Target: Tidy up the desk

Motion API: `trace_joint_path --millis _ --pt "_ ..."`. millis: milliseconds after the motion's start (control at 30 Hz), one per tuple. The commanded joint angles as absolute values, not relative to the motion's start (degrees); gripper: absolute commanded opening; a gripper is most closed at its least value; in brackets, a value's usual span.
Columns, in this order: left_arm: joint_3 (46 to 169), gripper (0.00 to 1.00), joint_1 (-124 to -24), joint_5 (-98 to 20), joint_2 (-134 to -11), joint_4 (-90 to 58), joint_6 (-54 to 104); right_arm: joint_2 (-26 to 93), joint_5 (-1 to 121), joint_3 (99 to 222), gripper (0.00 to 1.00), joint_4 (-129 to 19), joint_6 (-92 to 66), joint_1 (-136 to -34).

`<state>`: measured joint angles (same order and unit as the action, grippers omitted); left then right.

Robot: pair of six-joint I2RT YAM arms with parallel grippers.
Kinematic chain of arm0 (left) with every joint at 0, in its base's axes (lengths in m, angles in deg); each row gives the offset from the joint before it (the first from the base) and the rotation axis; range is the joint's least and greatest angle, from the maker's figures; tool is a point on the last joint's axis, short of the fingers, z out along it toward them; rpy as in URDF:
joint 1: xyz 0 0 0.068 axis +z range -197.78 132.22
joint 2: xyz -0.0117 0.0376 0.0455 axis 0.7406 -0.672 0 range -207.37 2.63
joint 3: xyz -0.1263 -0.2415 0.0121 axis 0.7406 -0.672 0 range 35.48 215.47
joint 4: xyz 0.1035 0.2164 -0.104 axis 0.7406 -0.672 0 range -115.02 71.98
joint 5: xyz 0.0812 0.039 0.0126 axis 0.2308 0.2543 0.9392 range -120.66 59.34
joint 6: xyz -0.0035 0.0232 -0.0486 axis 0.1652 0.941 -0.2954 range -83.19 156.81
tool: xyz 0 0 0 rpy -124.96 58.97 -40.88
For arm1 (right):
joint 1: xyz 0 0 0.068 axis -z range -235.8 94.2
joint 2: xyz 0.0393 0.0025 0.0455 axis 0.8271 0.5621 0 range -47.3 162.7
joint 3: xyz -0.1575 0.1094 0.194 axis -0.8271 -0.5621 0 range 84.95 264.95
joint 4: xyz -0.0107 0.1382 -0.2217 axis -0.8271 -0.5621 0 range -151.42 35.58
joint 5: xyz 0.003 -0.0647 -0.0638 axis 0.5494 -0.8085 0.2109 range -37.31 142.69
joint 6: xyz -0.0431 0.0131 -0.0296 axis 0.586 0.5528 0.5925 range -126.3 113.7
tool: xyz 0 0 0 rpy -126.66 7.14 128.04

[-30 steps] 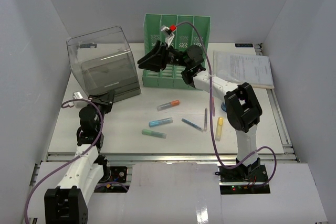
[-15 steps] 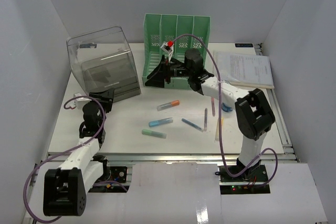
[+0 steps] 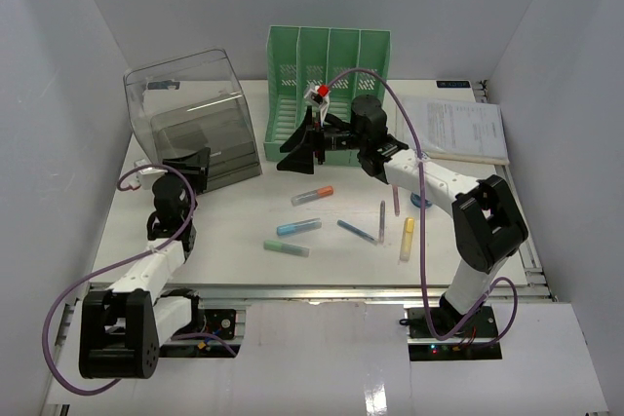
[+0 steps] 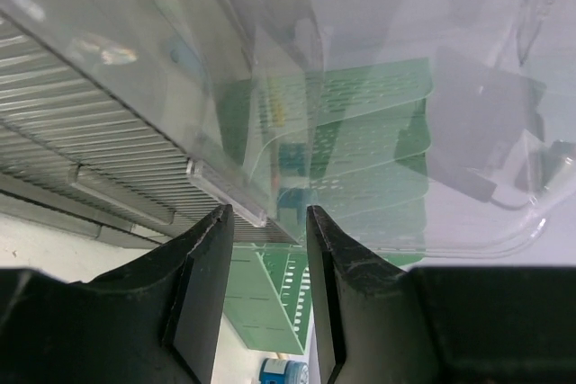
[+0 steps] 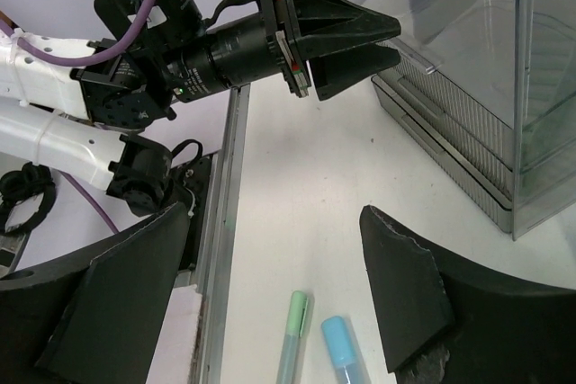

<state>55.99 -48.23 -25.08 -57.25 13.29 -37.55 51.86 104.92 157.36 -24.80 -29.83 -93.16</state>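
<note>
The white desk point(image 3: 234, 216) runs from the arms' bases to the back wall, carrying everything. At its far left stands the clear drawer box point(image 3: 190, 124), with the green file rack point(image 3: 329, 70) beside it. The right gripper point(image 5: 274, 218) hovers before the rack, spread wide and empty. The left gripper point(image 4: 267, 218), narrowly parted, grips nothing, its tips at the box's drawer lip point(image 4: 225, 191). Markers point(image 3: 312, 195) lie loose mid-desk.

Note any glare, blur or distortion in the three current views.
Top external: even light, sharp, soft shadows on the desk. Left wrist: the clear drawer box fills the frame, with glare streaks, and the green file rack looks warped through it. Right wrist: sharp mid-frame, own fingers dark.
</note>
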Motion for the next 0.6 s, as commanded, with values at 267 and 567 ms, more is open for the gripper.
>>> trace_joint_path --millis 267,567 --pt "59.52 0.52 -47.87 -24.46 -61.1 12.62 -40.89 51.13 105.95 157.39 0.82 -22.62 -30.59 -93.15" --pt "60.03 0.28 -45.0 -24.38 -63.67 14.08 -41.37 52.67 106.34 158.27 0.82 -21.75 -31.61 -93.15"
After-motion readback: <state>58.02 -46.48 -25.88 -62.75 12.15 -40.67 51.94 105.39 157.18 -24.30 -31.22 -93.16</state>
